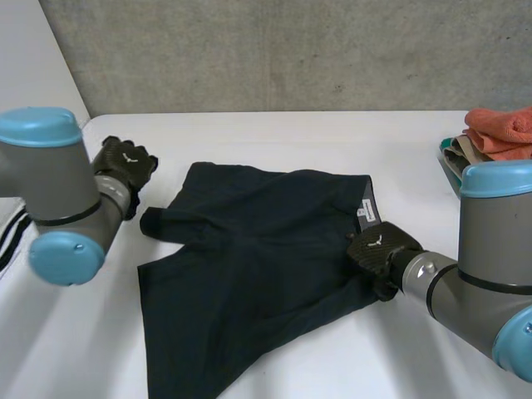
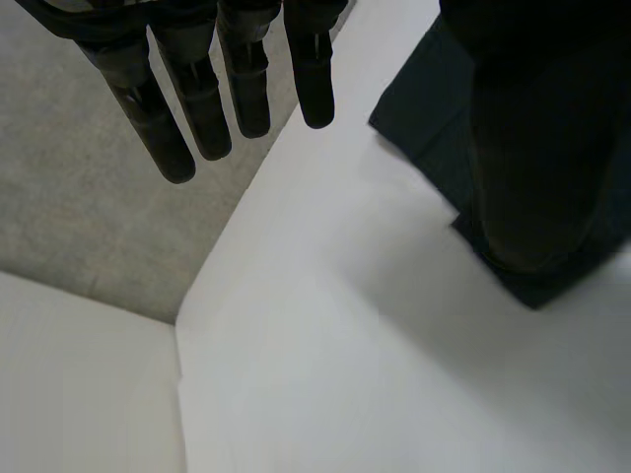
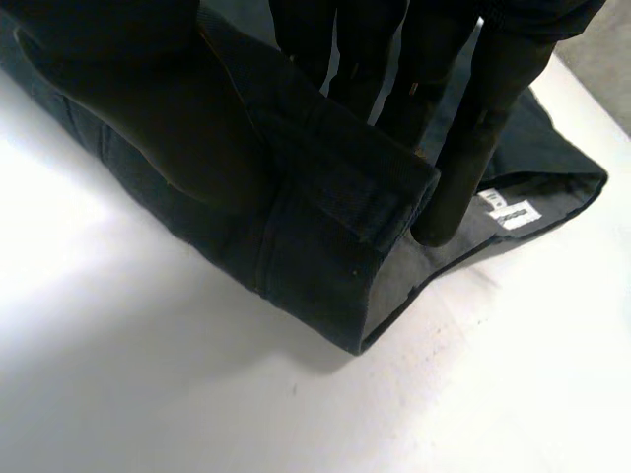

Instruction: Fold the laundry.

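1. Shorts [image 1: 249,266] lie spread out in the middle of the white table [image 1: 291,133], with the waistband to the right. We see no neat fold yet.
2. Our right hand [image 1: 378,249] pinches the near end of the waistband between thumb and fingers.
3. Our left hand [image 1: 125,162] hangs just left of the shorts, fingers straight, holding nothing.
4. More clothes [image 1: 499,133] sit at the far right. We think nearly all the folding is left to do.

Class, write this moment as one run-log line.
left hand open, clear of shorts | right hand pinching waistband | fold not begun
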You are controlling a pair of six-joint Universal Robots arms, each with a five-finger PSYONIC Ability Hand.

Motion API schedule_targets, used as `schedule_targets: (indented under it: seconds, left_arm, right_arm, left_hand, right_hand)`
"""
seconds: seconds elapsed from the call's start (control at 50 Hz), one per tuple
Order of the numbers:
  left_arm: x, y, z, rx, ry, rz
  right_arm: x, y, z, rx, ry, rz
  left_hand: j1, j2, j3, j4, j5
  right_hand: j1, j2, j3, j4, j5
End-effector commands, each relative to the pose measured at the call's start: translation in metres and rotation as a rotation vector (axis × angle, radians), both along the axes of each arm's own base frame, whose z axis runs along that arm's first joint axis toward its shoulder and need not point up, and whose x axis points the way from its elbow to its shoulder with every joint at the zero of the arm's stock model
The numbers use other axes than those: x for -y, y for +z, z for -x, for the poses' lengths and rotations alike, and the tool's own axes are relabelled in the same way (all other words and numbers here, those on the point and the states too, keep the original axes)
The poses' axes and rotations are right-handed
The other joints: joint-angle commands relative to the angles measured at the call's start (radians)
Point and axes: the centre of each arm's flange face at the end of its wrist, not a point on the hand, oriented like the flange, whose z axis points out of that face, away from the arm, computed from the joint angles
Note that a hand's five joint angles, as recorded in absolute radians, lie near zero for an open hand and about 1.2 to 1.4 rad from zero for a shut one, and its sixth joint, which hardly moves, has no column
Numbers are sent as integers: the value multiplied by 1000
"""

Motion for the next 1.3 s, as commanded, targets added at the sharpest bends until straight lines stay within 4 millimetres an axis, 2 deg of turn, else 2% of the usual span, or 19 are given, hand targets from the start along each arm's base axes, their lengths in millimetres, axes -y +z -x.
schedule_targets:
  seconds: [0.02, 0.06, 0.08, 0.16, 0.24, 0.38, 0.44, 0.58, 0.66, 0.7, 0.74, 0.8, 0.9, 0.92, 1.02, 1.12, 1.22, 1.28, 1.3]
  left_arm:
    - [-97, 20, -22, -156, 16, -252]
    - [-116, 17, -26, -189, 18, -322]
    - [-135, 13, -29, -219, 18, -391]
    - [-174, 5, -36, -285, 27, -531]
    - [-199, 0, -38, -340, 41, -622]
    - [-225, -8, -37, -370, 66, -702]
    - [-225, -10, -36, -364, 78, -696]
    - [-209, -23, -29, -327, 117, -633]
    - [-198, -34, -22, -296, 127, -582]
    - [-190, -41, -19, -267, 137, -539]
    - [-186, -45, -18, -245, 142, -514]
    - [-182, -45, -17, -202, 136, -470]
    - [-202, -32, -16, -130, 17, -474]
    - [-214, -29, -18, -88, -36, -499]
    - [-247, -20, -27, 59, -166, -584]
    - [-261, -18, -30, 166, -225, -641]
    - [-227, -18, -18, 191, -193, -550]
    - [-187, -15, -5, 156, -126, -421]
    - [-166, -12, 3, 120, -103, -352]
  right_arm:
    - [11, 9, -7, 162, -77, -38]
    - [13, 10, -9, 196, -91, -47]
    - [15, 12, -11, 222, -103, -52]
    - [22, 14, -14, 293, -145, -57]
    - [30, 16, -16, 351, -179, -53]
    - [37, 24, -15, 413, -244, -27]
    - [36, 24, -15, 418, -252, -24]
    - [33, 25, -13, 418, -254, -30]
    - [33, 29, -10, 421, -257, -19]
    - [34, 33, -8, 426, -262, -12]
    - [33, 36, -7, 421, -259, -8]
    - [28, 39, -4, 374, -236, -1]
    - [2, 34, 13, 117, -107, -15]
    - [-11, 29, 22, -1, -36, -40]
    - [-57, 12, 52, -322, 198, -185]
    - [-60, 2, 54, -357, 238, -169]
    - [-40, -1, 41, -278, 157, -127]
    - [-20, 5, 29, -185, 94, -68]
    - [-14, 6, 26, -159, 75, -53]
  left_hand:
    - [100, 98, 94, 107, 114]
    - [103, 101, 97, 110, 117]
    - [103, 101, 97, 110, 117]
    - [100, 98, 94, 107, 114]
    - [82, 81, 76, 90, 96]
    - [21, 19, 15, 28, 35]
    - [-12, -13, -18, -4, 2]
    - [23, 21, 17, 31, 37]
    - [249, 247, 243, 257, 263]
    - [711, 710, 705, 719, 725]
    - [1020, 1018, 1014, 1028, 1034]
    - [1021, 1020, 1015, 1029, 1035]
    - [1021, 1020, 1015, 1029, 1035]
    - [1021, 1020, 1015, 1029, 1035]
    - [1021, 1020, 1015, 1029, 1035]
    - [1021, 1020, 1015, 1029, 1035]
    - [1021, 1020, 1015, 1029, 1035]
    - [1021, 1020, 1015, 1029, 1035]
    - [1021, 1020, 1015, 1029, 1035]
  right_hand:
    - [258, 213, 199, 194, 205]
    - [258, 213, 199, 194, 205]
    - [258, 213, 199, 194, 205]
    - [258, 213, 199, 194, 205]
    - [258, 213, 199, 194, 205]
    - [258, 213, 199, 194, 205]
    - [258, 213, 199, 194, 205]
    - [258, 213, 199, 194, 205]
    - [258, 213, 199, 194, 205]
    - [258, 213, 199, 194, 205]
    - [258, 213, 199, 194, 205]
    - [258, 213, 199, 194, 205]
    - [258, 213, 199, 194, 205]
    - [258, 213, 199, 194, 205]
    - [258, 213, 199, 194, 205]
    - [258, 213, 199, 194, 205]
    - [258, 213, 199, 194, 205]
    - [258, 213, 199, 194, 205]
    - [258, 213, 199, 194, 205]
